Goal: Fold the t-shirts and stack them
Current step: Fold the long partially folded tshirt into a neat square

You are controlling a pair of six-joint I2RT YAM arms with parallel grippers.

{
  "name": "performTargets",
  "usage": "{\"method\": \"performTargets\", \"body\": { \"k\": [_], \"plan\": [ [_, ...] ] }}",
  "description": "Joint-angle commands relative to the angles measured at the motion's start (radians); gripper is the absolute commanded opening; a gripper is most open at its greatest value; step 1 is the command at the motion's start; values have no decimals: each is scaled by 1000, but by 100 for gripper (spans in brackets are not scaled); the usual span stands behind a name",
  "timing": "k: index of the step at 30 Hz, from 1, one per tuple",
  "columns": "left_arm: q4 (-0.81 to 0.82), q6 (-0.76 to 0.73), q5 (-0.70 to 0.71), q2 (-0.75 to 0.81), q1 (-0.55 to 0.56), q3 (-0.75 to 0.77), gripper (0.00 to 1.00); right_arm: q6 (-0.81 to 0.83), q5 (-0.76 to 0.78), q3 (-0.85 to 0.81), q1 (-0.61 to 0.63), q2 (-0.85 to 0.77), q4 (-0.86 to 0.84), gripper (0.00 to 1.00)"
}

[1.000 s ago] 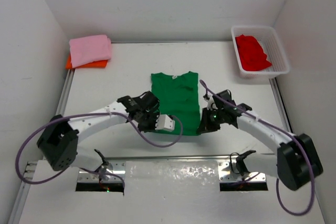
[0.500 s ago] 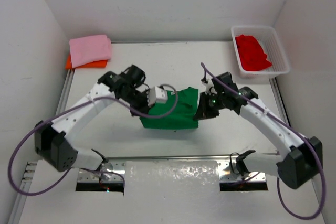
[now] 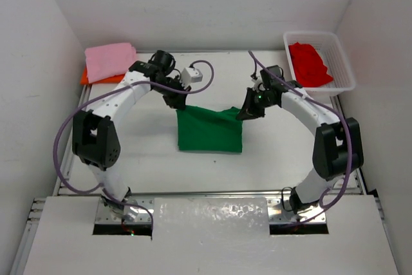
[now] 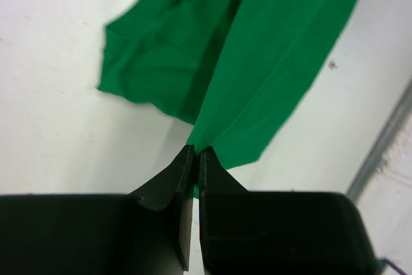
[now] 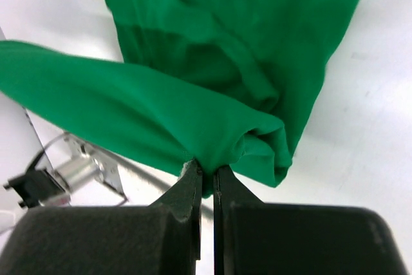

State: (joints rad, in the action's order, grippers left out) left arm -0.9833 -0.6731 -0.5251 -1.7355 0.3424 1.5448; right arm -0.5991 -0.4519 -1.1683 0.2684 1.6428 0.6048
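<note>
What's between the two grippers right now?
The green t-shirt: its raised edge spans from the left gripper to the right gripper, each pinching a corner, seen in the top view.

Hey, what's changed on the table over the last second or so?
The left gripper and right gripper, each shut on a corner of the green shirt, carried its near edge toward the far side, folding the shirt over itself. Neither let go. The pink shirt on the orange shirt and the red shirt in the basket stayed put.
</note>
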Motion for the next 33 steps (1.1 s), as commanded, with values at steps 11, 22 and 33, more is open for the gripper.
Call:
{"method": "performTargets", "body": {
  "k": [11,22,33],
  "plan": [
    [192,124,97,-225,-32,167,0,-25,93,-132,-64,156,-82,0],
    [363,224,364,-439,-60,319,31,25,321,-404,-126,440,-154,35],
    [422,293,43,-198,-109,167,23,148,425,-20,49,54,-405,4]
  ]
}}
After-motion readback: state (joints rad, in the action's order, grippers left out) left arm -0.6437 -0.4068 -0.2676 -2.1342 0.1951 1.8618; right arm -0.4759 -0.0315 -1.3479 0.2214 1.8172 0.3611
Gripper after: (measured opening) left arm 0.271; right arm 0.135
